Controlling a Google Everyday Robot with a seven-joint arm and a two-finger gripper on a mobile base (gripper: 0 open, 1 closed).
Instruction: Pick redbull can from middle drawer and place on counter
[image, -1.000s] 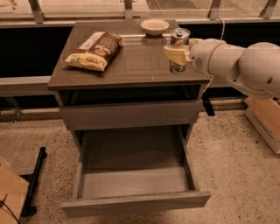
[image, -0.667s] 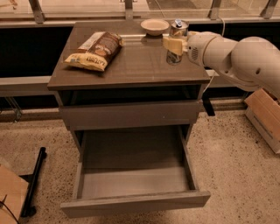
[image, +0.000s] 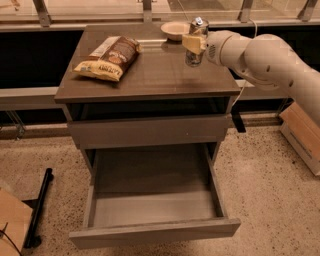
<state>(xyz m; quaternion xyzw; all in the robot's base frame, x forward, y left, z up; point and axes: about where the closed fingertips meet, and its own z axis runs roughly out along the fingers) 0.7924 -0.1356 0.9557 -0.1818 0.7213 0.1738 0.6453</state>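
The redbull can is a slim silvery can with a shiny lid, upright over the right rear of the counter. Its base is at or just above the surface; I cannot tell if it touches. My gripper reaches in from the right on a white arm and is opening at the can, with a yellowish fingertip across the can's upper body. The middle drawer is pulled wide open below, and its grey floor is bare.
A chips bag lies on the counter's left half. A tan shallow bowl sits at the back, just left of the can. Cardboard boxes stand on the floor at right and lower left, beside a black bar.
The gripper has carried the can a little further back and left over the counter. The chips bag, the bowl and the drawer have not moved.
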